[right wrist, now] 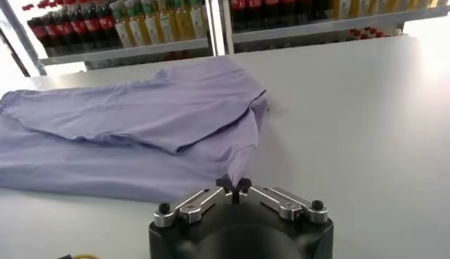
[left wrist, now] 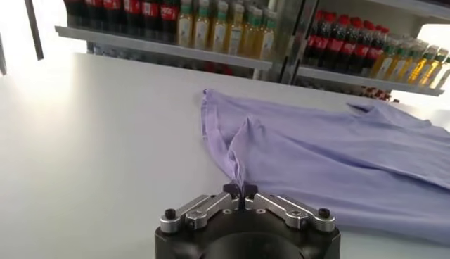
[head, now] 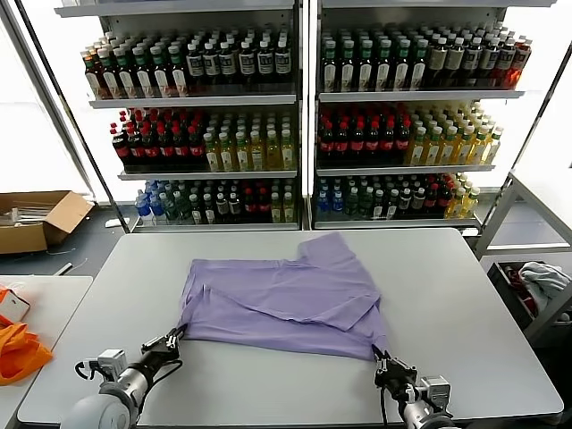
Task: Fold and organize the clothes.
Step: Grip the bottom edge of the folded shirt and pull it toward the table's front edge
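Note:
The clothes are one lavender T-shirt point(head: 286, 299), lying partly folded on the grey table point(head: 447, 295); no printed graphic shows. My left gripper point(head: 176, 337) is at the shirt's near left corner, shut on a pinch of its fabric point(left wrist: 235, 169). At the near right corner my right gripper point(head: 379, 356) is shut on the hem too, and the cloth point(right wrist: 239, 151) rises in a small peak from its jaws. In the wrist views both grippers, the left gripper point(left wrist: 240, 190) and the right gripper point(right wrist: 233, 187), show their black tips pressed together on the purple cloth.
Shelves of bottled drinks point(head: 295, 125) stand behind the table. An orange fabric point(head: 18, 349) lies on a side table at the left, near a cardboard box point(head: 40, 219) on the floor. A white-and-red cloth bundle point(head: 541, 281) sits in a bin at the right.

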### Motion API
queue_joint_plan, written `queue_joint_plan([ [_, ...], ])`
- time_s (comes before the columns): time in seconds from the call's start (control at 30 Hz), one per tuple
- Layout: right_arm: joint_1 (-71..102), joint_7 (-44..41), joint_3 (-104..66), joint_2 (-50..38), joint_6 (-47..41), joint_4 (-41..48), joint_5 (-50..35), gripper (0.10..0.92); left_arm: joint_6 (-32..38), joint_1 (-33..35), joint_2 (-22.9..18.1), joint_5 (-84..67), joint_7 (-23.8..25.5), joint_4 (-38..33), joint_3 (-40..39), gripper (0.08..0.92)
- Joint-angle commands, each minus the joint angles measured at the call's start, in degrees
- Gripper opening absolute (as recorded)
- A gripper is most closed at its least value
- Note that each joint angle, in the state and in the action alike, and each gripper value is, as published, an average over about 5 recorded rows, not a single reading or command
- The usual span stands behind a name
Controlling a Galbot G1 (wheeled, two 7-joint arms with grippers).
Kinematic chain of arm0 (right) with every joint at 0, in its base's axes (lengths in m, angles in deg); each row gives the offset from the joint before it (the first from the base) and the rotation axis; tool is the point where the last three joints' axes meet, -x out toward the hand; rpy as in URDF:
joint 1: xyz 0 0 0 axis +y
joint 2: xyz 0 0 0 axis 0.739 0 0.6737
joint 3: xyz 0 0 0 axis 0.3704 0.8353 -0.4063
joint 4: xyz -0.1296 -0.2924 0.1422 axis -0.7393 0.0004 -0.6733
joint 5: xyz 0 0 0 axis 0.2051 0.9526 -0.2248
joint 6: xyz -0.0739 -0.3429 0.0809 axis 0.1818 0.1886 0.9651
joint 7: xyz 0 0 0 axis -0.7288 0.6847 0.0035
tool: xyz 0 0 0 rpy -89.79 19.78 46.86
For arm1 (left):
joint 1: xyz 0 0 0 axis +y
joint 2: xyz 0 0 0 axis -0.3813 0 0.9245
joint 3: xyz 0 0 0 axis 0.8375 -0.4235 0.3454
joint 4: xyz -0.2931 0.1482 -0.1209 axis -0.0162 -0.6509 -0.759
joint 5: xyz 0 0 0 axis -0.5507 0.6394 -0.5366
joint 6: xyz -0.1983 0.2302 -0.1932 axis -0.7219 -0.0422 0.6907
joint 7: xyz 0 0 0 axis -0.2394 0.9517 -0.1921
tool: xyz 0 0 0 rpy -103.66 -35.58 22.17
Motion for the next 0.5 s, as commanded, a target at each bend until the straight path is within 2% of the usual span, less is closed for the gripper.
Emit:
queue_joint_plan([
  [0.03,3.2,0.0,-0.1,-2.1,0.0,-2.8,-0.3,0.125,-0.9,10.9,-1.4,0.8,-0.3,-9.7,4.1,0.094],
  [0.27,7.5,-2.0,-1.8,-4.2,-0.7,-6.7,2.8,0.131,-0.9,19.0,-2.8,3.2,0.2,-14.9,7.9,0.094],
  [0.4,9.6,-3.3,-2.1,-4.9,-1.4,-8.9,5.2,0.217,-0.9,21.4,-2.9,6.1,0.5,-16.8,9.3,0.117],
  [0.5,9.8,-3.6,-2.7,-4.3,-0.5,-9.7,5.8,0.303,-0.9,21.3,-2.5,6.7,0.6,-17.8,10.3,0.188],
])
